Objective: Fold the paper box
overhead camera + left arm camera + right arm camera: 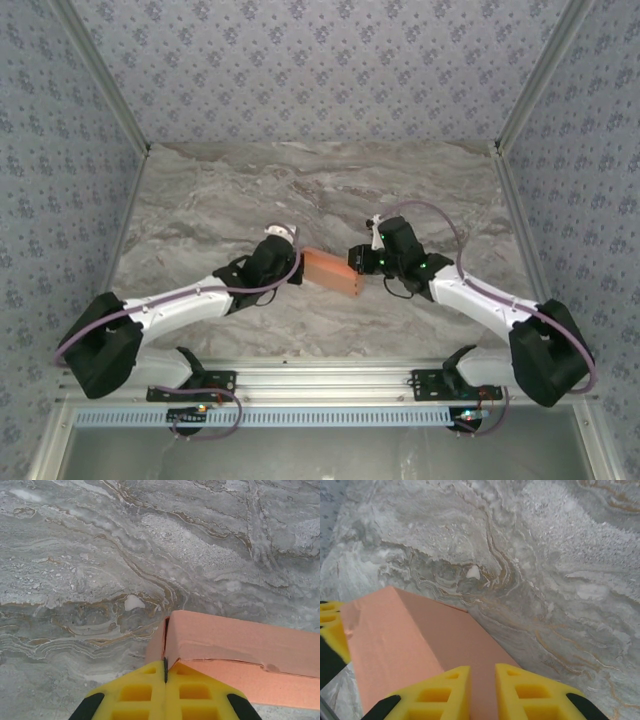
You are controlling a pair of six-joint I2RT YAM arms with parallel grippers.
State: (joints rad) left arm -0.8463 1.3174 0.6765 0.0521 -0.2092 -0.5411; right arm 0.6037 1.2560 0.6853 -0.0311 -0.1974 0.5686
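Observation:
The paper box [330,272], a salmon-orange closed cardboard shape, sits at the middle of the marble table [320,190] between both grippers. My left gripper [298,262] meets its left end. In the left wrist view the yellow fingers are pressed together at the box's [235,640] near corner, left gripper [165,666] shut on a thin cardboard edge beside a split seam. My right gripper [358,262] is at the box's right end. In the right wrist view its jaws stand a narrow gap apart, right gripper [482,672], with the box's [405,635] side panel running between them.
Patterned walls enclose the table on the left [60,180], back and right. An aluminium rail [320,385] runs along the near edge by the arm bases. The left gripper's yellow fingers [330,625] show at the far end of the box in the right wrist view.

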